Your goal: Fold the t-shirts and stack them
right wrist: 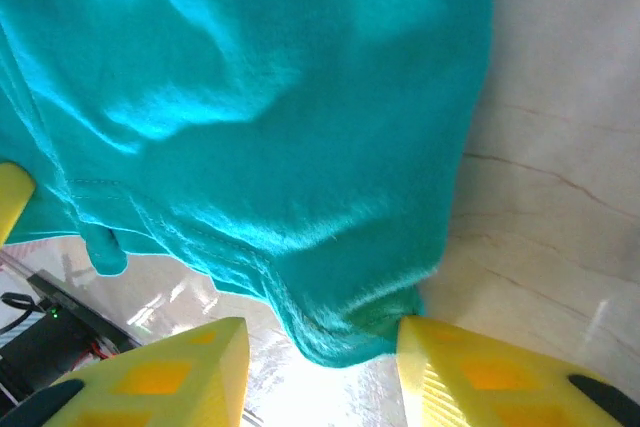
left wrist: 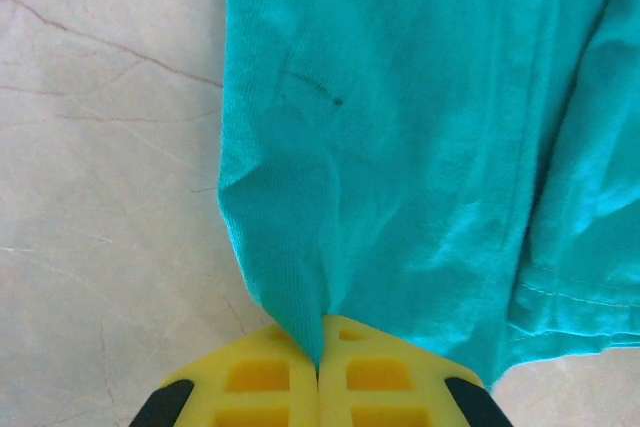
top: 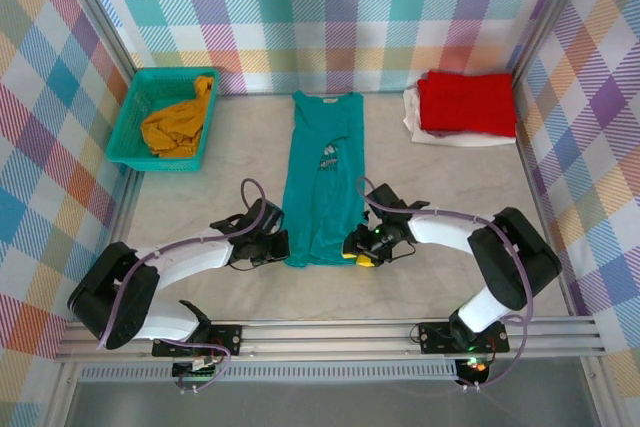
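Teal t-shirt (top: 322, 172) lies lengthwise down the middle of the table (top: 200, 207), folded narrow, hem toward the arms. Left gripper (left wrist: 318, 352) is pressed together on the hem's near left corner, cloth pinched between its yellow fingers. Right gripper (right wrist: 320, 337) stands spread at the near right corner (cloth hangs between its fingers, brushing one, not clamped). Far right, the red t-shirt (top: 465, 102) sits folded on a white one (top: 425, 132); the mustard one (top: 180, 122) lies crumpled in the basket (top: 135, 97).
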Motion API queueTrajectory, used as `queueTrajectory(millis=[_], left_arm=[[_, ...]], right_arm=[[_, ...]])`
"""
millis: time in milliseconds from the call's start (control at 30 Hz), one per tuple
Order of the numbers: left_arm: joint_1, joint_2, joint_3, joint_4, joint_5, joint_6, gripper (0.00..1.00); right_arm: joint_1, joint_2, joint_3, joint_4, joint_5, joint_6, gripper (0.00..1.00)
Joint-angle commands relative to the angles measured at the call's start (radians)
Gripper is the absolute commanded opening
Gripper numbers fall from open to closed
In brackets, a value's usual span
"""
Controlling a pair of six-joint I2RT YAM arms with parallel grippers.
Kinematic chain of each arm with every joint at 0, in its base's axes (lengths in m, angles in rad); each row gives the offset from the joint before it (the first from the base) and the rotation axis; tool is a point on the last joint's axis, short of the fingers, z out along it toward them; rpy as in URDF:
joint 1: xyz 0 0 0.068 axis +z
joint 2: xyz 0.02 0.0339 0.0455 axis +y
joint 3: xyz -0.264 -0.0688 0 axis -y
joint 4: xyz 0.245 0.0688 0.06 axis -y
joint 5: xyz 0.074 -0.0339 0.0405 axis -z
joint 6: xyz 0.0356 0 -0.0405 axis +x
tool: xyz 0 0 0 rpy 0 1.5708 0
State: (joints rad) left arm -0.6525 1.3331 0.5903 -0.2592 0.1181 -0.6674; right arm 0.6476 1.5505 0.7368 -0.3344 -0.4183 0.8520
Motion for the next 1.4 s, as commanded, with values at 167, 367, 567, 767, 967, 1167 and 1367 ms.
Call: queueTrajectory(millis=[167,367,567,767,967,1167,1367], left_arm=[[-0.01,-0.013,-0.011,-0.002,-0.022,-0.009,0.0],[-0.011,-0.001,-0.011,0.02,-0.006,-0.015,0.0],[-0.012,-0.02,-0.025,0.018,-0.01,-0.019,0.0],[-0.012,-0.027,-0.035,0.026,-0.005,-0.024,0.0],[-0.012,-0.034,-0.036,0.031,-0.011,-0.027,0.0],[-0.024,-0.086,-0.076,0.051,0.025,-0.057,0.0],[-0.218,-0.194,-0.108,-0.129,-0.083,-0.132,0.0]], right_arm=[[0.004,-0.034,0.033,-0.129,0.091,-0.023,0.49],[0.007,0.061,0.048,-0.027,0.031,-0.021,0.46],[0.024,0.069,0.081,-0.021,0.018,-0.021,0.34],[0.03,0.08,0.098,-0.039,0.016,-0.022,0.34],[0.032,0.108,0.11,-0.09,0.059,-0.019,0.2],[0.032,0.019,0.032,-0.094,0.055,-0.026,0.0],[0.034,-0.108,-0.113,-0.114,0.021,-0.035,0.0]])
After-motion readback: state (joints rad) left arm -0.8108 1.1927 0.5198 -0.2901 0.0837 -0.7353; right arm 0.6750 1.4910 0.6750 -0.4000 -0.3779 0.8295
